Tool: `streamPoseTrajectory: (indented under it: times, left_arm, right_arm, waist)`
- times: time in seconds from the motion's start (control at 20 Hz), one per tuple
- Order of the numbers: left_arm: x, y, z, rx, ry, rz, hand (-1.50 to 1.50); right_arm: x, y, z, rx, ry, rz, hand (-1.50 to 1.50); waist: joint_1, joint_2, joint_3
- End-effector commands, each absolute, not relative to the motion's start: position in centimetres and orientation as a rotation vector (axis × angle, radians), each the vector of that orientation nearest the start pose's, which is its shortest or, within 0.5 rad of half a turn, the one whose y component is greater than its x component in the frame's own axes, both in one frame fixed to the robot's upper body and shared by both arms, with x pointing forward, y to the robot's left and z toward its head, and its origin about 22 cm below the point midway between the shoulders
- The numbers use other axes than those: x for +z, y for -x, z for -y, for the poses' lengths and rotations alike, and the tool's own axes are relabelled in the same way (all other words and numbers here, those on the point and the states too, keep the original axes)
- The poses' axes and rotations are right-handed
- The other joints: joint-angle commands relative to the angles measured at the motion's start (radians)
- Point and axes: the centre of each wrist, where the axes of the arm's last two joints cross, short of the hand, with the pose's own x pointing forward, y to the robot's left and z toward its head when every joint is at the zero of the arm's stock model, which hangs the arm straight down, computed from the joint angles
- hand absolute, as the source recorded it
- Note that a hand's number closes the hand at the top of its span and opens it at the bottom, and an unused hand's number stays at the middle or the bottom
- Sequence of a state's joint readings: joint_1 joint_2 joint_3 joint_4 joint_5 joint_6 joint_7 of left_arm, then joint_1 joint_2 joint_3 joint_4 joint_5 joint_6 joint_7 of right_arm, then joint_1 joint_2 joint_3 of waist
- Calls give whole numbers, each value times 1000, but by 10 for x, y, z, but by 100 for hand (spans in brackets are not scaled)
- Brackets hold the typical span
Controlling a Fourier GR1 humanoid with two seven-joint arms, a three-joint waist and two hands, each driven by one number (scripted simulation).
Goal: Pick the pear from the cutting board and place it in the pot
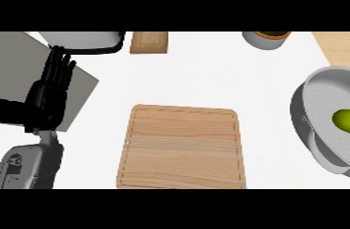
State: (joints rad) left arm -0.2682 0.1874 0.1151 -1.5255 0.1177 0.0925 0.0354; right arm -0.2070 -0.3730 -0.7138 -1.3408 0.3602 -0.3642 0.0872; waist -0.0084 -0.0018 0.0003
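Now, over at the left edge, the robot's left hand [54,82] rests with its black fingers straight and close together, pointing up, holding nothing, above a grey slab. Moving to the middle, the pale rectangular wooden cutting board [182,147] lies flat on the white counter [205,70] with nothing on it. And at the right edge, the yellow-green pear [342,120] sits inside the round grey metal pot [309,110], though the frame crops it, so only part shows.

Pear [342,119] in pot [315,91]; board [182,147] bare
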Motion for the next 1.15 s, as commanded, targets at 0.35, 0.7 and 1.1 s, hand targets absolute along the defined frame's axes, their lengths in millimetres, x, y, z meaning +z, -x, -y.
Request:
streamPoseTrajectory:
  times: [0.35, 0.7, 1.1]
  left_arm:
    - [91, -309, -279, 54, -110, 1767, 0]
    - [77, -302, -266, 54, -103, 1746, 0]
    - [76, -287, -272, 50, -112, 1744, 0]
  right_arm:
    - [70, -140, 515, -646, 1226, 1523, -150]
    - [62, -59, 546, -638, 1281, 1488, -150]
    - [60, -5, 580, -688, 1288, 1490, -150]
  waist:
    - [-3, 0, 0]
    - [-2, 0, 0]
    - [3, -1, 0]
